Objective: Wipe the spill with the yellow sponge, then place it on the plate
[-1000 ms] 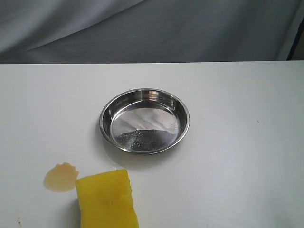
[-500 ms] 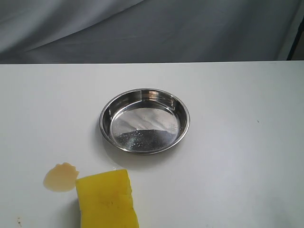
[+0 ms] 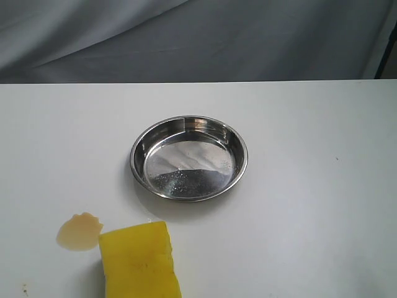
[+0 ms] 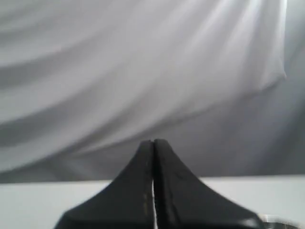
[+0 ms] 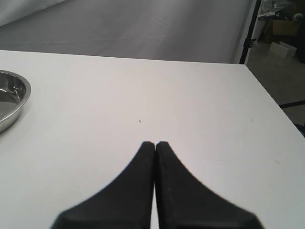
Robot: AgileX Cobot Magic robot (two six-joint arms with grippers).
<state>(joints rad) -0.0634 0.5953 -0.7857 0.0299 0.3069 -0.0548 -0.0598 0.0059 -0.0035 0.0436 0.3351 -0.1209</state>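
A yellow sponge (image 3: 140, 261) lies flat at the table's front left, cut off by the exterior view's lower edge. Just left of it sits the spill (image 3: 78, 231), a small tan blot almost touching the sponge. The plate (image 3: 138, 146), a shiny round steel dish, stands empty mid-table; its rim (image 5: 23, 98) also shows in the right wrist view. Neither gripper appears in the exterior view. My left gripper (image 4: 153, 142) is shut, empty, facing the grey backdrop. My right gripper (image 5: 155, 143) is shut and empty over bare table right of the plate.
The white table (image 3: 310, 186) ends at a grey cloth backdrop (image 3: 198, 37) behind. In the right wrist view the table's right edge (image 5: 274, 102) drops to the floor, with a dark stand (image 5: 250, 33) and boxes (image 5: 281, 31) beyond.
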